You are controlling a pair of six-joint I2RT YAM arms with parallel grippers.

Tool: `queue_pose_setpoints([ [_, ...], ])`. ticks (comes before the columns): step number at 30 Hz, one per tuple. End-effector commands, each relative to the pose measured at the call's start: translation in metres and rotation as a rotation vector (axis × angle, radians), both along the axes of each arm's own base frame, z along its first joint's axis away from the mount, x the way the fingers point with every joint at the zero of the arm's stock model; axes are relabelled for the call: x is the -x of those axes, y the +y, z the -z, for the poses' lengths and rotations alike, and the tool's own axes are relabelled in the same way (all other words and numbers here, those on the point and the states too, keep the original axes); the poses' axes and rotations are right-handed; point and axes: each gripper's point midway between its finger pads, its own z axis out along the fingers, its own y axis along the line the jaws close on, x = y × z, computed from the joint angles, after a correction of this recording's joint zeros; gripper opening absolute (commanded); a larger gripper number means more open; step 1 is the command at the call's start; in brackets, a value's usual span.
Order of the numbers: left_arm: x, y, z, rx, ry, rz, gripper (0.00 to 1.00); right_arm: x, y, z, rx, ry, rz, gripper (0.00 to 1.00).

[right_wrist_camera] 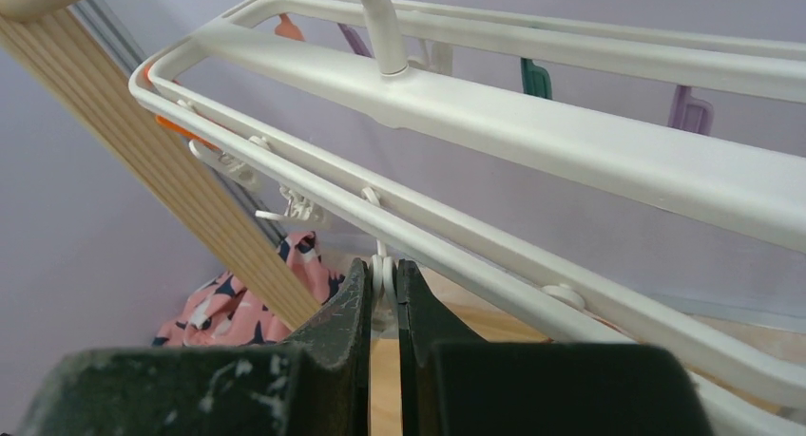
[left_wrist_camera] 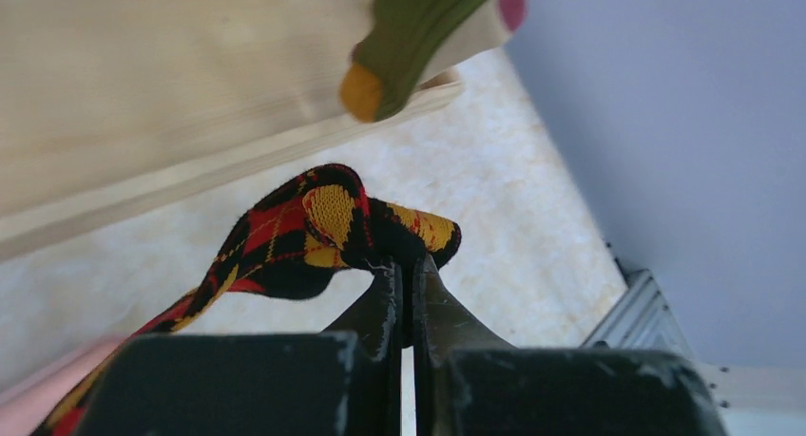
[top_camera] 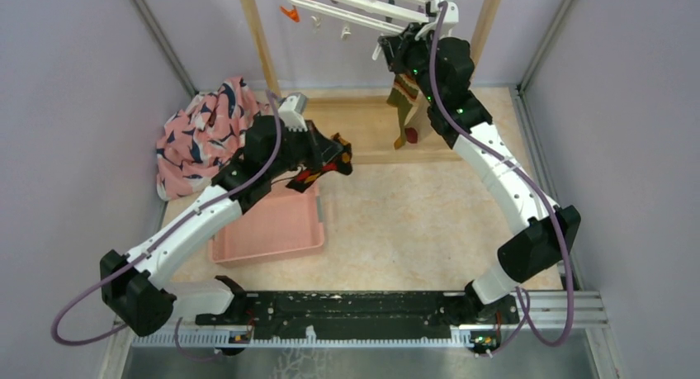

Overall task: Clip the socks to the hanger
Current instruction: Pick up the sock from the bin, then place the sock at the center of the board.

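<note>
two socks point(top_camera: 404, 106) already hang from the hanger point(top_camera: 347, 7) above the bench's far edge. the right gripper point(top_camera: 394, 47) pinches a white clip point(right_wrist_camera: 381, 265) there. the left gripper point(left_wrist_camera: 406, 265) clamps the argyle sock point(left_wrist_camera: 314, 227), not yet clipped.

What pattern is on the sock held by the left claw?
The sock is black-red-yellow argyle, clearest in the left wrist view.

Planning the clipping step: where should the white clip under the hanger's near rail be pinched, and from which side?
I'd pinch the white clip across its narrow upper part, coming level from the front: it hangs under the hanger, with open space in front. The right gripper is shut on it that way.
</note>
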Motion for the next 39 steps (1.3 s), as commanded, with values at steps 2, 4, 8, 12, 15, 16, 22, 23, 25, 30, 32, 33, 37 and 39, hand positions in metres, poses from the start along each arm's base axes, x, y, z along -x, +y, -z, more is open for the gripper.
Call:
queue_pose_setpoints([
  [2, 0.015, -0.068, -0.084, 0.151, -0.162, 0.24, 0.0, 0.013, -0.018, -0.008, -0.007, -0.001, 0.022, 0.0],
  [4, 0.021, -0.087, -0.098, 0.162, -0.193, 0.304, 0.0, 0.013, -0.021, -0.008, -0.011, -0.004, 0.024, 0.0],
  [8, 0.018, -0.097, -0.083, 0.124, -0.179, 0.313, 0.0, 0.013, -0.028, -0.005, -0.01, 0.0, 0.037, 0.0],
  [12, 0.009, -0.081, -0.026, 0.042, -0.105, 0.26, 0.0, 0.013, -0.033, -0.001, -0.007, 0.005, 0.043, 0.0],
  [15, 0.008, -0.064, 0.033, -0.012, -0.002, 0.259, 0.0, 0.012, -0.033, 0.004, -0.01, 0.015, 0.034, 0.0],
  [16, 0.011, -0.059, 0.055, -0.038, 0.027, 0.274, 0.0, 0.011, -0.032, 0.005, -0.013, 0.017, 0.033, 0.0],
  [22, 0.039, -0.02, 0.161, -0.219, 0.275, 0.316, 0.0, 0.008, -0.032, 0.01, -0.008, 0.027, 0.034, 0.0],
  [23, 0.045, -0.015, 0.17, -0.243, 0.305, 0.319, 0.0, 0.008, -0.032, 0.01, -0.007, 0.027, 0.035, 0.0],
  [25, 0.052, -0.008, 0.182, -0.279, 0.328, 0.328, 0.0, 0.007, -0.032, 0.01, -0.01, 0.024, 0.035, 0.0],
  [30, 0.042, 0.005, 0.19, -0.362, 0.342, 0.257, 0.52, 0.005, -0.024, 0.014, -0.018, 0.033, 0.001, 0.0],
  [32, 0.033, 0.005, 0.18, -0.367, 0.309, 0.222, 0.67, 0.004, -0.023, 0.016, -0.017, 0.038, -0.003, 0.0],
  [33, 0.027, 0.006, 0.173, -0.367, 0.287, 0.2, 0.7, 0.004, -0.024, 0.017, -0.014, 0.04, -0.001, 0.0],
  [37, 0.003, 0.013, 0.133, -0.412, 0.182, 0.104, 0.72, 0.005, -0.03, 0.015, -0.001, 0.035, 0.022, 0.0],
  [39, -0.007, 0.009, 0.114, -0.417, 0.127, 0.096, 0.69, 0.005, -0.033, 0.014, -0.003, 0.031, 0.027, 0.0],
])
